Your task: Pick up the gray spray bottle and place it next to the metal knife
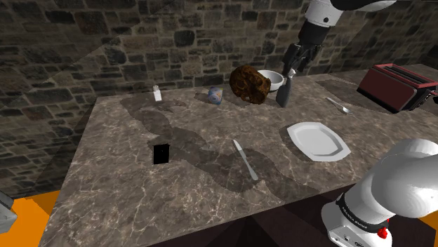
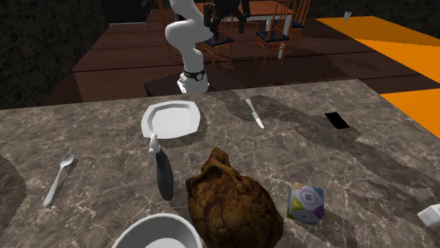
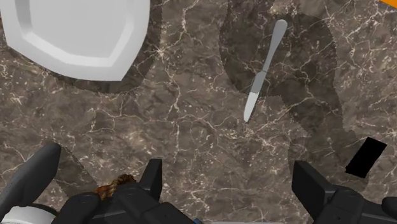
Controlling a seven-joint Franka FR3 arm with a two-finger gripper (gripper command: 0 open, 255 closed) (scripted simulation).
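Gripper (image 3: 229,175) wide open, empty, high above counter, off to the side of upright gray spray bottle (image 1: 283,92); in shoulder view, knife (image 1: 246,160) well apart at bottle's 7 o'clock.

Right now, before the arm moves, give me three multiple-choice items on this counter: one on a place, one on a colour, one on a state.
1. What lies between the plate and the black rectangle?
A spoon; B knife; C bowl.
2. What colour is the toaster?
A red; B green; C white.
3. How does the gripper stand?
A shut on the knife; B shut on the spoon; C open, holding nothing.

Key:
1 B, the knife lies on the counter between those two.
2 A, its body is dark red.
3 C, the wrist view shows the fingers apart with bare counter between them.
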